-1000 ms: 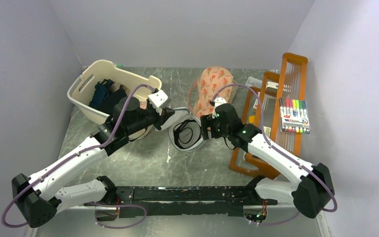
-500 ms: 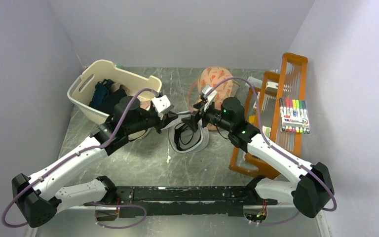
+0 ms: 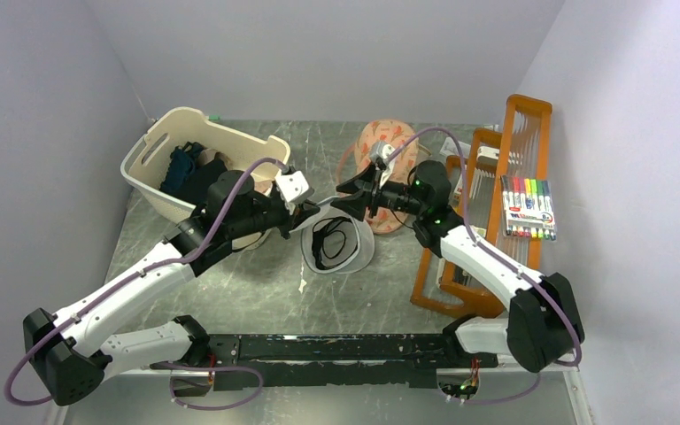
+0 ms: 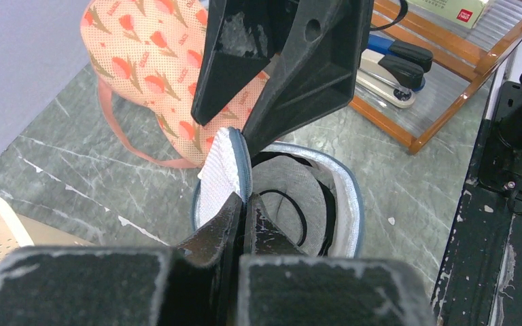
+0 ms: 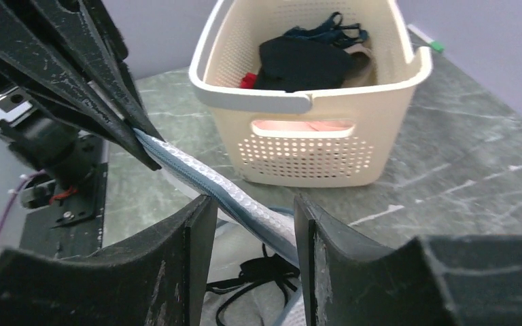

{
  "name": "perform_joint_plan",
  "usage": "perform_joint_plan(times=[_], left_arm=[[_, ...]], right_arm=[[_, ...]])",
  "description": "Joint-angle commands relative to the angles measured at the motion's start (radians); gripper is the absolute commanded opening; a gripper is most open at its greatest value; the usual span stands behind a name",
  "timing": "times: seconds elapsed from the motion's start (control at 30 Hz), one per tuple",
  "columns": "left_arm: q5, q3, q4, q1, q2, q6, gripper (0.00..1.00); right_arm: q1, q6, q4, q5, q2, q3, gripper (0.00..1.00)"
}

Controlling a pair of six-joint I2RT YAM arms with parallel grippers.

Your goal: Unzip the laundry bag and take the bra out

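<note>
Laundry bag (image 4: 223, 165) rim: left gripper (image 4: 244, 204) clamps, right gripper (image 5: 252, 208) straddles.

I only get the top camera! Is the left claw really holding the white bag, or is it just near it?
Observer: It's holding it. The left wrist view shows the left gripper shut on the raised mesh flap of the laundry bag.
Operator: What about the other claw?
Observer: The right wrist view shows the right gripper open. The bag's zip rim runs between its fingers, and they are not closed on it.
Operator: Is the bra in there?
Observer: Yes. In the right wrist view the bra shows as black straps lying inside the opened bag, below that rim.
</note>
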Motion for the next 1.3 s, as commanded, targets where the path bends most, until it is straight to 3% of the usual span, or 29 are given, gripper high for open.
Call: perform_joint_plan(times=[0.0,0.07,0.13,0.2,0.3,0.37,0.5,0.67,0.77,0.8,1.03,1.2,1.27], left_arm=[[0.026,0.034,0.021,0.007,0.008,0.011,0.09],[0.031,0.037,0.017,0.008,0.017,0.008,0.08],[0.027,0.033,0.023,0.008,0.024,0.006,0.08],[0.011,0.034,0.021,0.010,0.029,0.012,0.11],[-0.007,0.031,0.024,0.011,0.038,0.015,0.21],[-0.005,0.036,0.023,0.012,0.039,0.012,0.28],[-0.040,0.036,0.055,0.014,0.022,-0.008,0.49],[-0.152,0.071,0.055,0.015,0.013,-0.091,0.62],[-0.196,0.134,-0.016,0.015,0.038,-0.157,0.84],[-0.221,0.145,-0.030,0.014,0.043,-0.196,0.87],[-0.235,0.090,-0.060,0.014,0.026,-0.359,0.86],[-0.121,-0.029,0.067,-0.014,0.079,-0.494,0.82],[-0.152,-0.060,0.117,-0.068,0.117,-0.545,0.83]], right_arm=[[-0.007,0.125,0.194,-0.143,0.055,-0.010,0.46],[-0.007,0.143,0.206,-0.162,0.086,-0.003,0.41],[-0.009,0.169,0.226,-0.138,0.095,-0.008,0.24],[-0.011,0.191,0.260,-0.083,0.086,-0.040,0.15],[-0.013,0.217,0.294,0.007,0.062,-0.084,0.09],[-0.014,0.220,0.274,0.050,0.054,-0.096,0.00],[-0.039,0.235,0.246,0.152,0.028,-0.124,0.00],[-0.081,0.316,0.268,0.274,-0.007,-0.170,0.00],[-0.108,0.363,0.207,0.332,-0.004,-0.152,0.00],[-0.111,0.377,0.182,0.356,0.001,-0.141,0.00],[-0.136,0.479,0.059,0.419,0.059,-0.095,0.00],[-0.146,0.502,0.076,0.400,0.084,-0.101,0.00],[-0.146,0.496,0.069,0.392,0.089,-0.096,0.00]])
